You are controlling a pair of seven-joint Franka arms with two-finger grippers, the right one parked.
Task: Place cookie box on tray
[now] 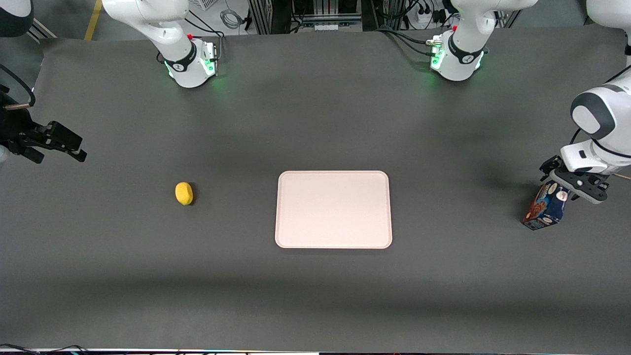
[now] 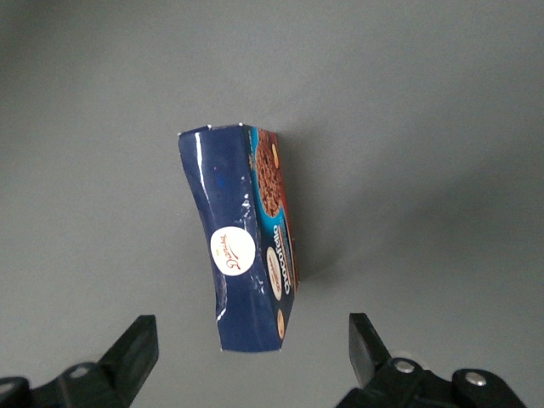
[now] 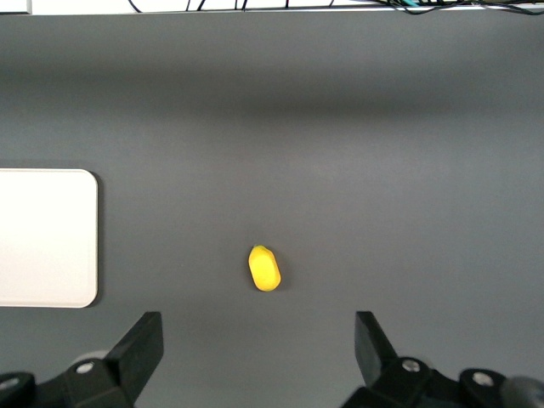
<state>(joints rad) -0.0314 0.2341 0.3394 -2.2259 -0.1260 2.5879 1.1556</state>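
Standing on end on the dark table mat (image 1: 315, 296), the cookie box (image 1: 544, 209), way out toward the working arm's end. Leaning a little, navy side panel with the round white logo facing up at the wrist camera, brown cookie picture on the adjoining face. Right above it, just past its top edge, the left gripper (image 1: 574, 183). From the wrist view, fingers (image 2: 136, 348) spread wide apart, one either side of the cookie box (image 2: 246, 255), neither touching the carton; box top sitting between the two pads with clear mat showing on each side. Not gripped yet.

Mid-table, the tray (image 1: 333, 209), pale pink, flat, nothing on it. From the tray, cookie box out at roughly 3 o'clock in the front view, well apart. At about 9 o'clock from the tray, the small yellow lump (image 1: 184, 193), toward the parked arm's end, also well clear of the rim. Seen again from the right wrist camera: yellow lump (image 3: 264, 269) alone on the mat, tray (image 3: 47, 238) corner near it.
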